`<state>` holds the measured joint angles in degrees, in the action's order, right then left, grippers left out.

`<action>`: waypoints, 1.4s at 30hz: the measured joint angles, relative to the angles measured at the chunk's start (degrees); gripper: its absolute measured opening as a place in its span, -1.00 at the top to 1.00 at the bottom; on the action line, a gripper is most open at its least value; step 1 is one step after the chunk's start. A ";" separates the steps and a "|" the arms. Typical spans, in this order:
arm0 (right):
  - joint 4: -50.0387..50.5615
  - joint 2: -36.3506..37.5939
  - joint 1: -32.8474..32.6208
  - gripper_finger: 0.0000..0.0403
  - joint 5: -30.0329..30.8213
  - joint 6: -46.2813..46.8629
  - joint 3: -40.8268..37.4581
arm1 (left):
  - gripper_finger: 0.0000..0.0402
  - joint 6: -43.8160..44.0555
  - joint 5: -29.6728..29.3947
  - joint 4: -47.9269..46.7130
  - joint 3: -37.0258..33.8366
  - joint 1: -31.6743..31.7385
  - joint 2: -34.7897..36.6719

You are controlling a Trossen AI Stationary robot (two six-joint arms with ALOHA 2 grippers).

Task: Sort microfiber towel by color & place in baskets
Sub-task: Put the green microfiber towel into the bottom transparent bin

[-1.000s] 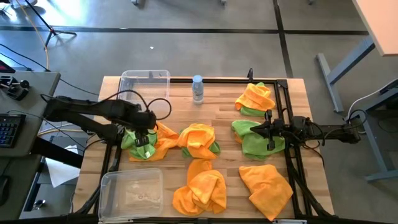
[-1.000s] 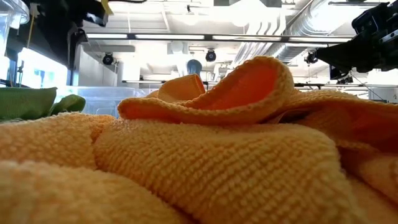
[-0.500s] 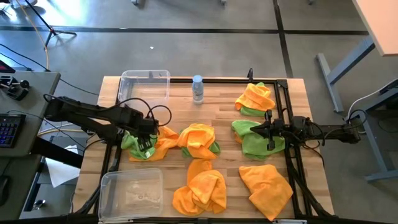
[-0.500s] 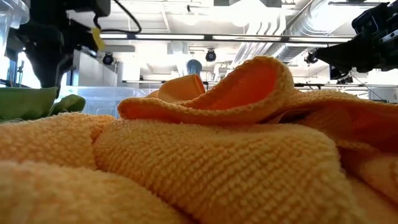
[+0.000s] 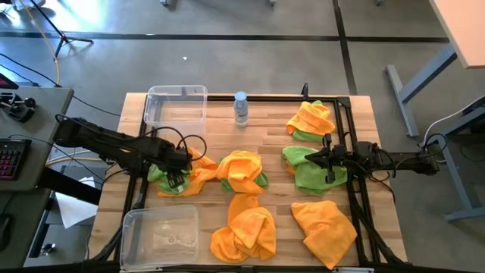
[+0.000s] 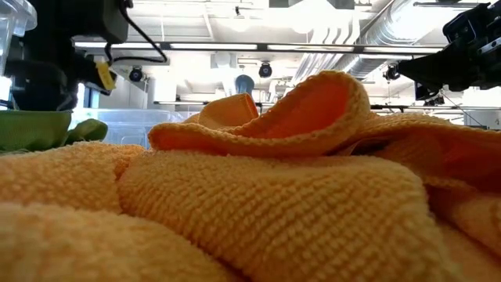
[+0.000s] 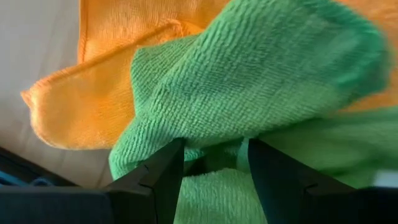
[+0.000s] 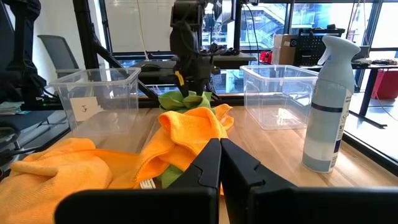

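Tabletop; green towel [image 7: 249,99] (bunched) between left hand [image 7: 214,163] fingers

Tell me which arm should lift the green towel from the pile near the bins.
Left. Its pincer is already down on that green towel, fingers open around a fold. The right pincer is shut, over another green towel across the table.

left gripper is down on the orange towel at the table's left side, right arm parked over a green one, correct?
Not quite. The left gripper is on a green towel, not an orange one; the left wrist view shows its fingers straddling a green fold, with an orange towel beside it. The right gripper does sit over a green towel.
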<state>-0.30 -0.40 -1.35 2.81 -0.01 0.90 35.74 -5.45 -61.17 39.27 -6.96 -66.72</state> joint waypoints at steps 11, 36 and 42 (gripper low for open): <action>0.00 0.00 -0.01 1.00 0.00 0.00 0.00 | 0.80 1.15 -0.05 2.43 -3.46 0.00 0.00; 0.01 -0.03 -0.01 1.00 0.01 -0.01 0.00 | 1.00 12.85 -0.44 -28.84 44.86 -13.06 -3.31; 0.02 0.02 -0.01 1.00 0.00 -0.02 -0.01 | 1.00 12.35 -1.49 -28.76 60.37 -21.78 -10.74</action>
<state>-0.27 -0.38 -1.37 2.81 -0.03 0.89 48.09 -6.94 -89.94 99.64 -28.74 -77.45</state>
